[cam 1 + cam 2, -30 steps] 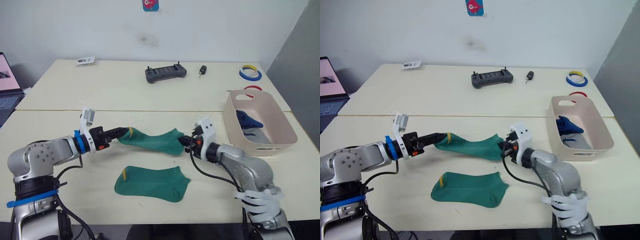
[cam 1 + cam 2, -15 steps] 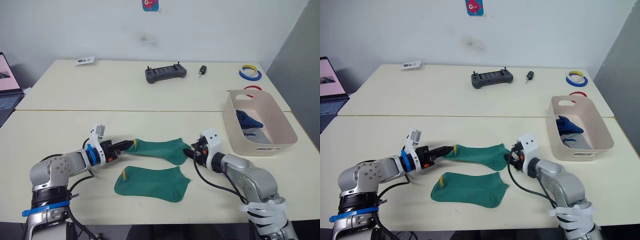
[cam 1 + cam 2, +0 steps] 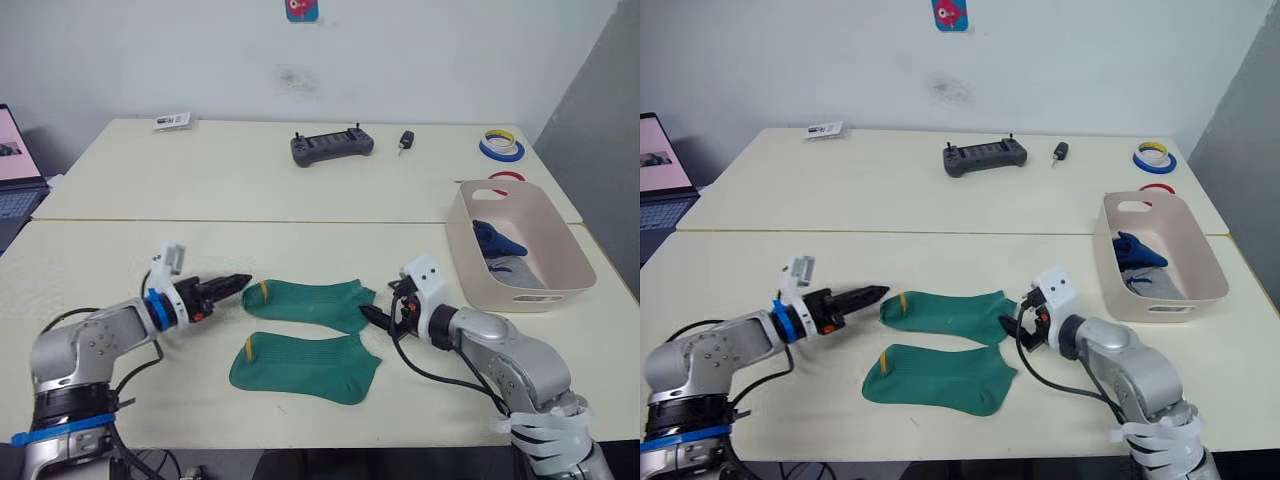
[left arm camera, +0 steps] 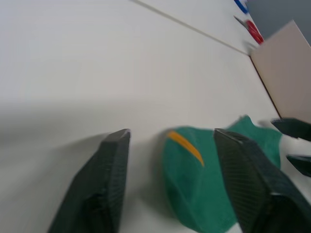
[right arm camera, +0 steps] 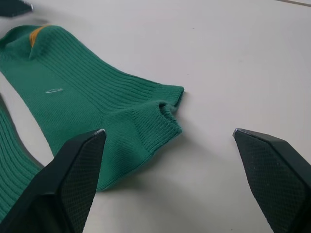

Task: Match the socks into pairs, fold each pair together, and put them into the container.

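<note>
The surface (image 3: 330, 190) now carries both green socks flat; half a second ago the far sock (image 3: 312, 303) hung stretched between the grippers. The near sock (image 3: 305, 365) lies just beside it at 6 o'clock. The container (image 3: 520, 245) sits at 2 o'clock. Left gripper (image 4: 170, 141) and right gripper (image 5: 167, 133) are released, fingers wide, and gripping the far sock's ends again comes next.

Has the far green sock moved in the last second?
Yes. The far green sock has dropped from being stretched between both grippers to lying flat on the table, just beyond the near green sock, which has not moved.
</note>
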